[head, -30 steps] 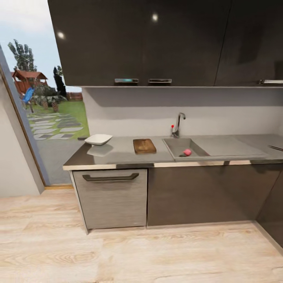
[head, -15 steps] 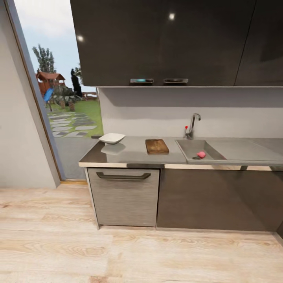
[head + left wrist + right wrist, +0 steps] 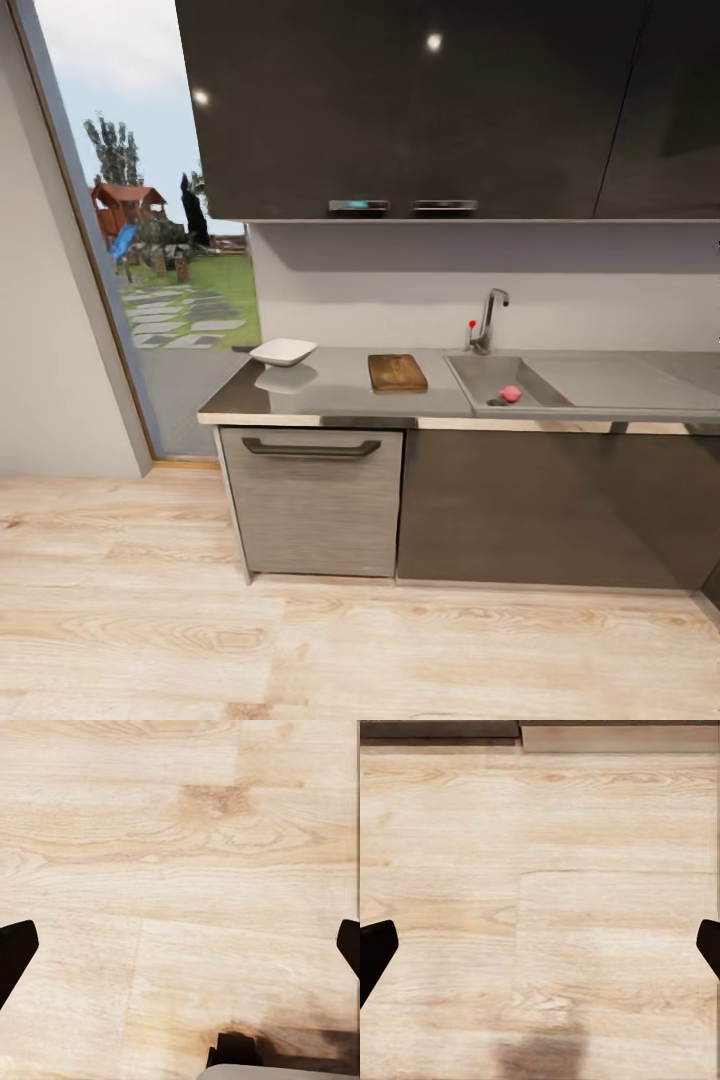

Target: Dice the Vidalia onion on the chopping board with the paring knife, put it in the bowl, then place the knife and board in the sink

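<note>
- Ahead, the kitchen run sits across the head view: glossy black wall cabinets [image 3: 400, 110] above, grey backsplash, dark cabinet fronts below.
- The surface [image 3: 340, 392] is a glossy dark grey slab, reflective.
- White bowl [image 3: 283, 352] stands near the surface's left end, its reflection just beneath it.
- Chopping board [image 3: 397, 372] lies flat between bowl and sink, apart from both.
- Sink [image 3: 480, 375] is right of the board; chrome tap [image 3: 489, 318] with red knob stands behind it; drainboard runs off to the right.
- Vidalia onion [image 3: 510, 394] rests inside the basin, near the front right, beside the dark drain.
- A window at left shows lawn, stepping stones, a play structure.
- Left gripper [image 3: 180, 945]: dark fingertips at opposite edges of the left wrist view, spread wide, nothing between them, light wooden floor [image 3: 180, 870] beyond.
- Right gripper [image 3: 540, 945]: likewise spread wide and empty over the floor, with the base of the cabinets at the far edge.
</note>
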